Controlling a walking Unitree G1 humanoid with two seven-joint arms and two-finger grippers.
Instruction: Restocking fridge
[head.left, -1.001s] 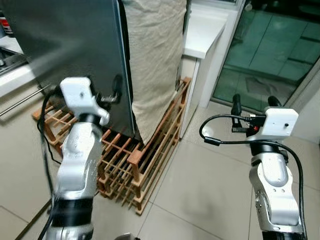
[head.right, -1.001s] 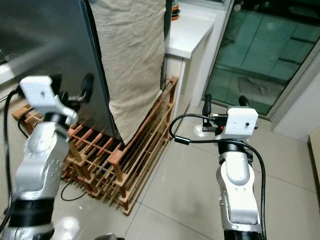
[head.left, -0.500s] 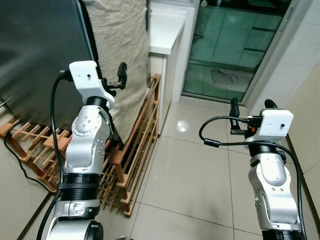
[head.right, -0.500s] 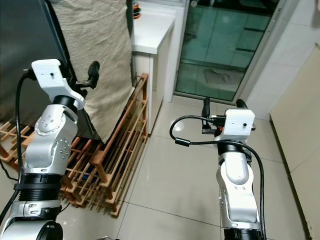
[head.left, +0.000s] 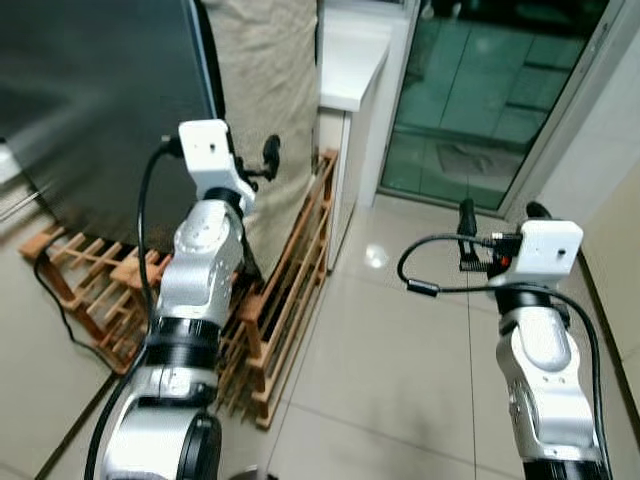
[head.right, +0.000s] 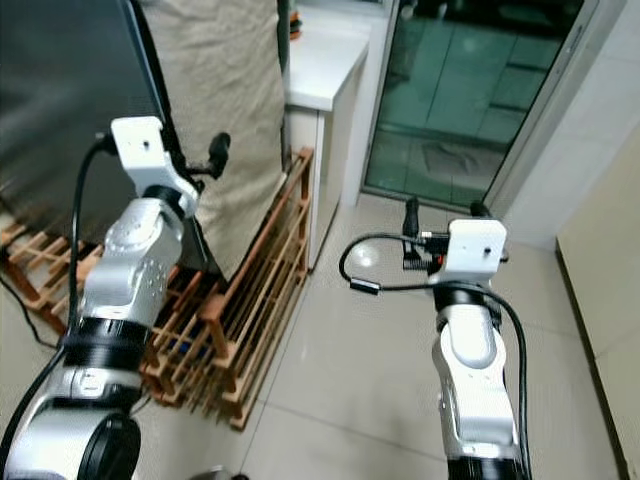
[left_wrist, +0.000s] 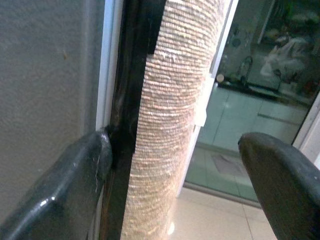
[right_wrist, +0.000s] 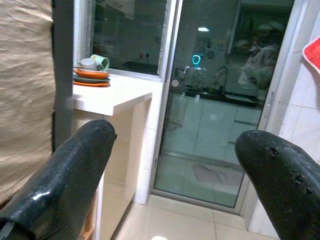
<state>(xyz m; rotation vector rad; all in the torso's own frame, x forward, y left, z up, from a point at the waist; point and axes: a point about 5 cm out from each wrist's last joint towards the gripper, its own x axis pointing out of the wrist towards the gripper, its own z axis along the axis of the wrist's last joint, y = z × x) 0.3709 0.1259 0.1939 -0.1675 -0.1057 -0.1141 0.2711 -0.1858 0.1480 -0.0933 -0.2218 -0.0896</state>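
You are at the very start of the restock as far as these frames let you judge: nothing to be stocked is in either gripper, and the dark fridge door (head.left: 100, 100) looks shut, so opening it and fetching the goods are both left to do. Nearest to you, your left gripper (left_wrist: 175, 175) is raised beside the front corner of the fridge with its two black fingers spread wide and empty; one finger (left_wrist: 70, 185) lies right against the door's edge, where a dark seam runs up between the door and the beige woven cloth (head.right: 225, 90) that hangs down the fridge's side. Your right gripper (right_wrist: 175, 170) is held up over the tiled floor (head.left: 400, 380), well apart from the fridge, its fingers likewise wide open with nothing between them. Low on your left, a slatted wooden rack (head.left: 285, 300) runs under and along the fridge, and a black cable (head.left: 55, 300) trails across the floor by its near end; both sit where your feet would go if you step closer, so mind them. Beyond the cloth stands a white counter (head.right: 325, 70), and the right wrist view shows a stack of orange plates with cups (right_wrist: 92, 70) on it near the window. Farthest off is a glass sliding door (head.left: 480, 90), closed, giving dim reflections of a kitchen.
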